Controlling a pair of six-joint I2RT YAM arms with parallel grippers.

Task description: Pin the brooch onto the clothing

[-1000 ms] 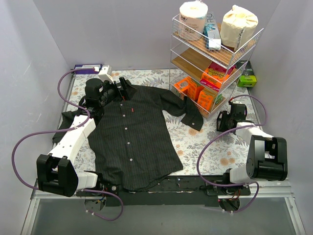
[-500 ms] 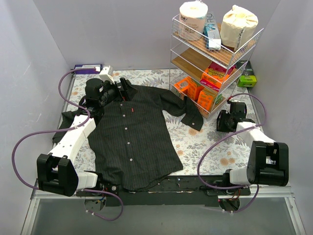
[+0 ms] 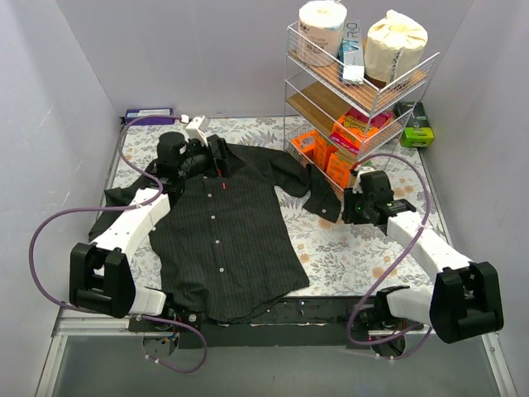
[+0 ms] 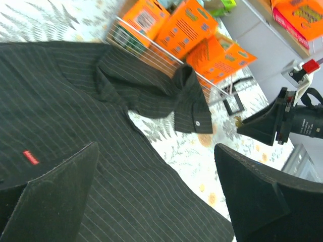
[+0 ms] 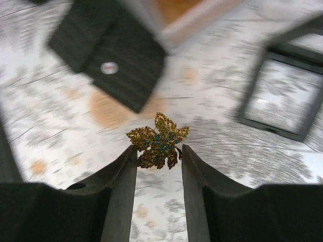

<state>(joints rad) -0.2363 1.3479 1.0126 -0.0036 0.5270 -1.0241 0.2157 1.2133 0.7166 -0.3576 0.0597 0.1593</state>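
Plain grey walls [image 3: 207,58] enclose a floral-covered table [image 3: 331,248] with a wire shelf rack [image 3: 326,83] at its far right.

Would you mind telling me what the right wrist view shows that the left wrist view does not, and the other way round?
Only the right wrist view shows the brooch clearly, a golden leaf clamped between the fingers of the right gripper. Only the left wrist view shows the red label on the shirt, the orange boxes in the wire rack, and the open left gripper. Both show the sleeve cuff with its white button, lying on the floral table cover.
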